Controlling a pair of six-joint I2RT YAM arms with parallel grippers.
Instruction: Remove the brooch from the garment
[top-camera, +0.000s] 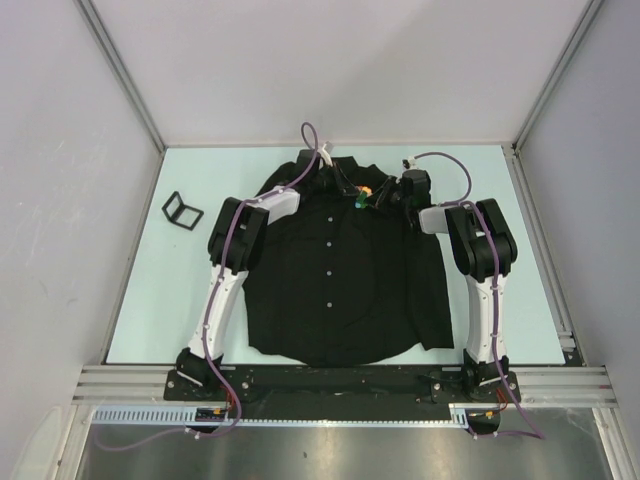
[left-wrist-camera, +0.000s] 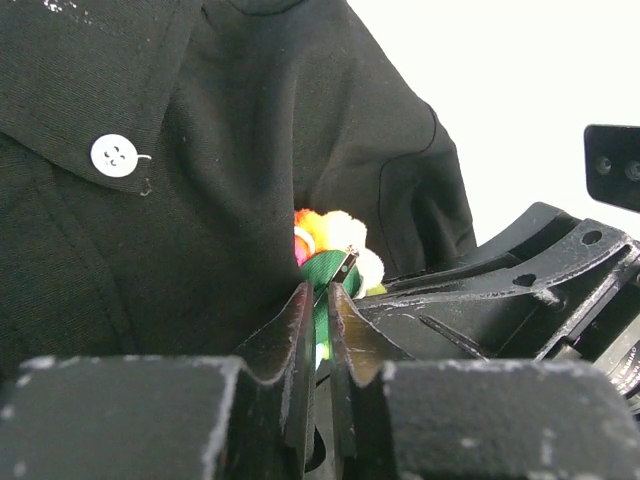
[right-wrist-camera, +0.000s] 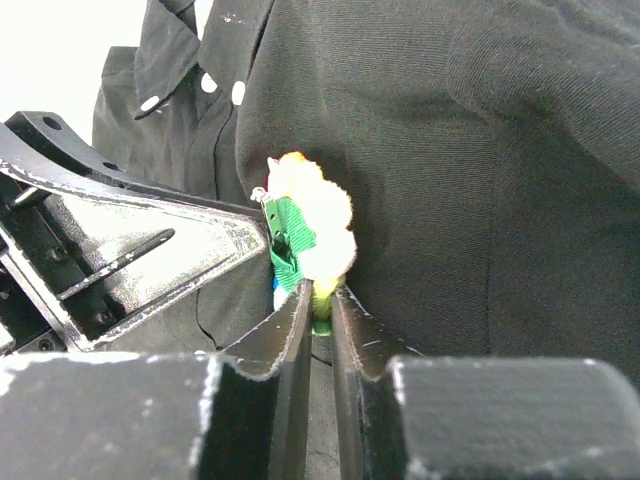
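The garment, a black button-up shirt, lies flat on the table with its collar at the far side. The brooch sits on its chest near the collar, between the two grippers. In the left wrist view my left gripper is shut on the brooch's green backing, with the fluffy coloured petals beyond. In the right wrist view my right gripper is shut on the brooch's lower edge, which stands out from the cloth. In the top view the left gripper and right gripper meet at the brooch.
A small black frame-shaped object lies on the table left of the shirt. White buttons run down the shirt front, and one shows at the collar. Enclosure walls and rails surround the table.
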